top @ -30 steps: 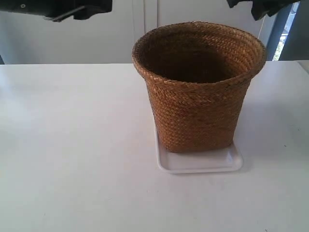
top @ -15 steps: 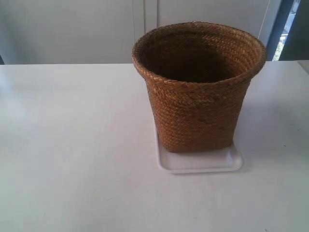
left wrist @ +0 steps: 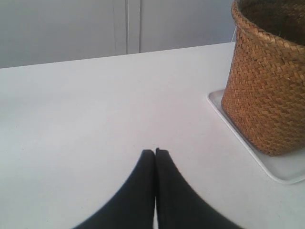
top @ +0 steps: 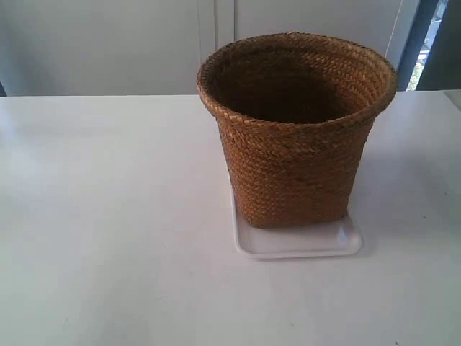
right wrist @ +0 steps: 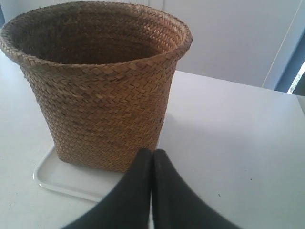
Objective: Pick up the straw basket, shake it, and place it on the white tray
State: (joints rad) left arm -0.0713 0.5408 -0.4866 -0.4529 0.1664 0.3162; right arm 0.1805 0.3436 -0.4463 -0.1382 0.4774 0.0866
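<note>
The brown woven straw basket (top: 295,137) stands upright on the white tray (top: 299,244), right of centre on the table. Neither arm shows in the exterior view. In the left wrist view my left gripper (left wrist: 155,151) is shut on nothing, well apart from the straw basket (left wrist: 267,81) and the white tray (left wrist: 281,167). In the right wrist view my right gripper (right wrist: 152,151) is shut and empty, its tips in front of the straw basket (right wrist: 100,95), which sits on the white tray (right wrist: 62,179).
A plain white table (top: 108,216) carries the tray. A pale wall with a vertical seam (top: 216,36) stands behind, and a dark window edge (top: 425,43) sits at the far right.
One second ago both dark arms showed at the exterior view's top corners. They have since drawn out of that view. The basket and tray have not moved.
</note>
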